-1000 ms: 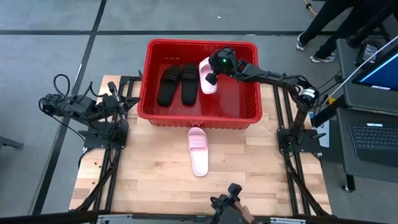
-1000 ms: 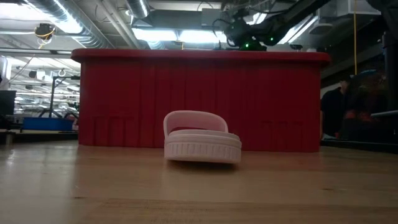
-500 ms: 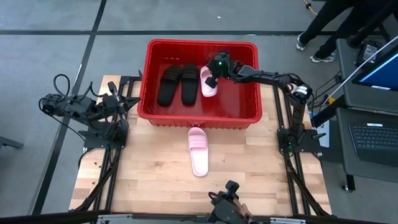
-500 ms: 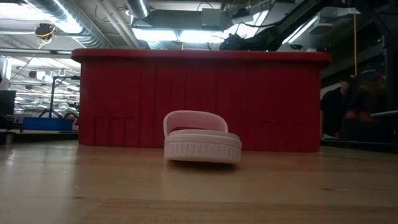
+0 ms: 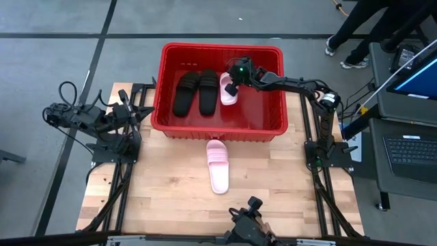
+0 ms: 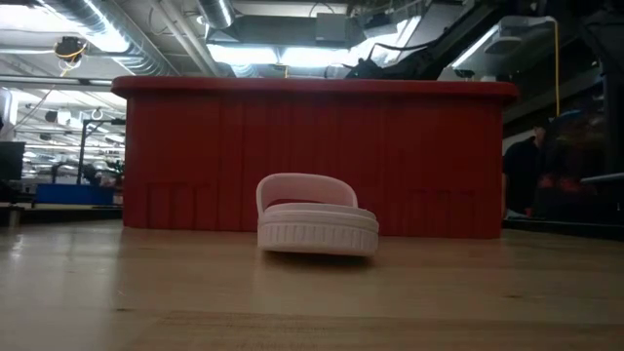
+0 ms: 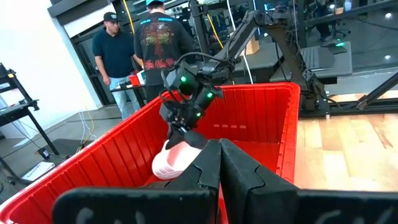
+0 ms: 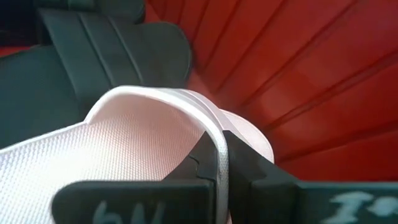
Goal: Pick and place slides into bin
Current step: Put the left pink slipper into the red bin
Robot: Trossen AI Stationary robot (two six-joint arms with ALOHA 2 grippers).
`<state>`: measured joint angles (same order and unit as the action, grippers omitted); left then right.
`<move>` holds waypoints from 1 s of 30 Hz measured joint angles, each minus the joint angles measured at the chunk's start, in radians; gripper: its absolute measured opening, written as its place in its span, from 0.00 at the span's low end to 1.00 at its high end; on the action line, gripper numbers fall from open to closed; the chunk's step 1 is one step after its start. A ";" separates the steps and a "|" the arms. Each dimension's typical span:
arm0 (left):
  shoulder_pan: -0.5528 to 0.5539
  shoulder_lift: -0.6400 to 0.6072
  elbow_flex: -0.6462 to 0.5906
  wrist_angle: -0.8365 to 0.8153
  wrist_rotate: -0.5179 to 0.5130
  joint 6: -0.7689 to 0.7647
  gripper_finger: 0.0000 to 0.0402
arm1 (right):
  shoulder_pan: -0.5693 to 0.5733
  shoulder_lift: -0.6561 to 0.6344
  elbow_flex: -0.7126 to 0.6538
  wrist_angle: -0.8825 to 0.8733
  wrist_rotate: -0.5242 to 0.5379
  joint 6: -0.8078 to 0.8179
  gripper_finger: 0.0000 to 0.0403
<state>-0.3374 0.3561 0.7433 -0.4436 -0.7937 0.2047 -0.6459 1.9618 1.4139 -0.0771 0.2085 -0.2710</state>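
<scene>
The red bin (image 5: 218, 128) stands at the table's far middle. Two black slides (image 5: 195, 91) lie side by side in its left half. My right gripper (image 5: 233, 83) reaches down inside the bin, shut on a pale pink slide (image 5: 229, 93) just right of the black pair. That slide also shows in the left wrist view (image 7: 174, 158). The second pink slide (image 5: 218, 165) lies sole down on the table in front of the bin (image 6: 317, 216). My left gripper (image 5: 138, 113) is shut and empty at the bin's left side. My right gripper pinches the pink slide's wide strap at its edge (image 8: 219, 144), one finger on each face of the strap. The fingers come from above, slanting down into the bin. The slide hangs tilted below them (image 7: 169, 163); I cannot tell whether its low end touches the bin floor.
The bin's far right strip (image 5: 263, 102) is bare red floor. People stand in the room beyond the table (image 7: 140, 56). A desk with a laptop (image 5: 410, 154) stands to the table's right.
My right gripper has gone down into the bin with the pink slide, dropping below the rim in the low view. The slide now sits lower, close beside the right black slide.
</scene>
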 joint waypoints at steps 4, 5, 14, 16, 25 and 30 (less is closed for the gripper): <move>0.000 0.000 0.000 0.000 0.000 0.000 0.00 | -0.001 0.026 0.000 0.000 0.000 -0.002 0.03; 0.000 0.000 0.000 0.000 0.000 0.000 0.00 | -0.001 0.032 0.000 -0.002 0.000 -0.002 0.03; 0.000 0.000 0.000 0.000 0.001 -0.007 0.00 | -0.004 0.038 0.000 0.000 0.000 -0.002 0.03; 0.000 0.000 0.000 0.000 0.002 -0.007 0.00 | -0.008 0.038 0.000 -0.008 0.000 -0.002 0.05; 0.000 0.000 0.000 0.000 0.003 -0.008 0.00 | -0.010 0.039 0.000 -0.046 0.000 0.001 0.13; 0.000 0.000 0.000 0.000 0.004 -0.008 0.00 | -0.013 0.039 0.000 -0.055 0.000 -0.013 0.14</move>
<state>-0.3374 0.3561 0.7437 -0.4437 -0.7898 0.1970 -0.6587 2.0003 1.4139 -0.1324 0.2085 -0.2838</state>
